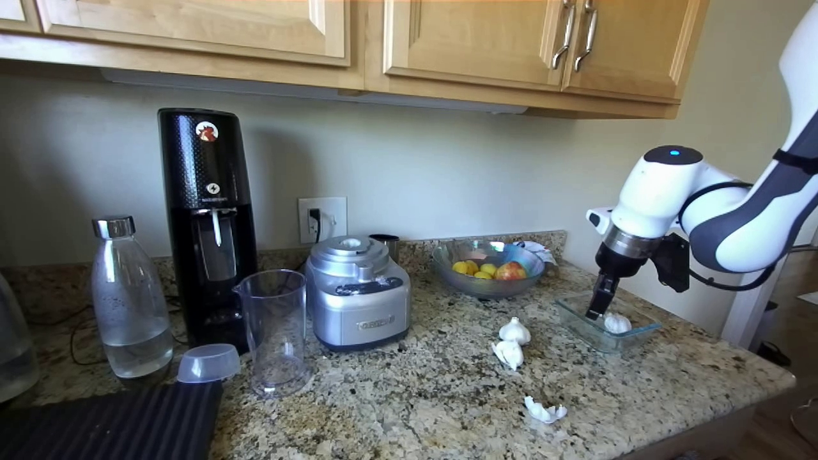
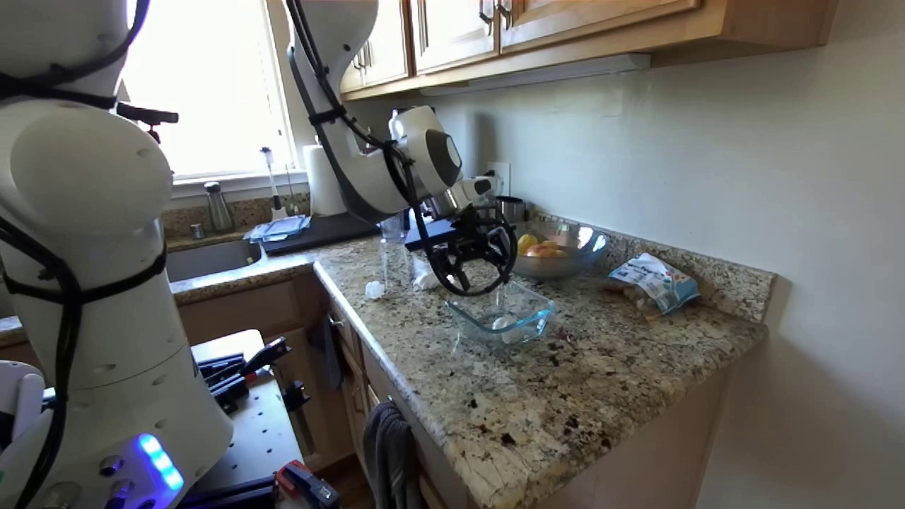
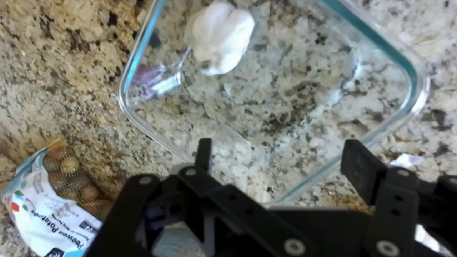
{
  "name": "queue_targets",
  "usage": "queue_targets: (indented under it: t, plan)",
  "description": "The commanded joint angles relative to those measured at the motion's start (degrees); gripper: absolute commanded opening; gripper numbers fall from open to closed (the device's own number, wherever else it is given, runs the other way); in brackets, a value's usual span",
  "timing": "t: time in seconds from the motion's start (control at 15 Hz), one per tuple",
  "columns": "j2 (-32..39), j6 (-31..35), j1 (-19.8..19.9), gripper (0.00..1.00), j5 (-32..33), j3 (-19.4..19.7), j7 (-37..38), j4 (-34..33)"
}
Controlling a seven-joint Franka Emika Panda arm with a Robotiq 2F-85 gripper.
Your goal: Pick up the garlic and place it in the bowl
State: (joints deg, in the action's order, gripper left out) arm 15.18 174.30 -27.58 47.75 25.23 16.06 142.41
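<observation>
The bowl is a small clear glass dish with a squarish rim, on the granite counter in both exterior views [image 1: 642,331] [image 2: 488,329] and the wrist view [image 3: 392,50]. A white garlic bulb [image 1: 617,322] lies inside it, near one corner; it also shows in the other views [image 2: 505,325] [image 3: 223,37]. My gripper [image 3: 278,146] is open, with nothing between its fingers. In an exterior view its fingertips [image 1: 594,314] are at the bowl, beside the garlic and apart from it. Another garlic bulb [image 1: 515,331] and a broken piece [image 1: 509,354] sit on the counter outside the bowl.
A larger glass bowl of fruit [image 1: 492,292] stands near the wall. A bag of potatoes [image 2: 654,283] lies near the backsplash and shows in the wrist view [image 3: 53,217]. Garlic peel [image 1: 544,412] lies near the counter's front. A food processor [image 1: 361,310] and clear pitcher [image 1: 275,338] stand farther along.
</observation>
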Motion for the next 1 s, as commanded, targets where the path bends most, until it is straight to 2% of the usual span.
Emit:
queue_targets:
  t: [0.0,0.13,0.33,0.6,0.8,0.87,0.93]
  plan:
    - [-9.1,-2.3,-2.0,1.00,0.8,-0.5,-0.2,5.2]
    - [-11.3,-2.8,-2.5,1.00,-0.1,-2.3,-1.0,5.7]
    - [-10.8,-0.9,-2.3,1.00,-3.9,-6.7,-4.2,5.5]
    - [-5.1,1.5,-0.5,1.00,-12.2,-14.5,-15.8,2.9]
    - [-0.5,0.3,2.1,1.00,-17.5,-20.1,-26.1,0.0]
    - [1.2,-0.9,6.5,1.00,-17.3,-24.7,-28.4,-1.5]
    - [2.7,-1.7,7.6,1.00,-17.9,-26.1,-31.1,-2.9]
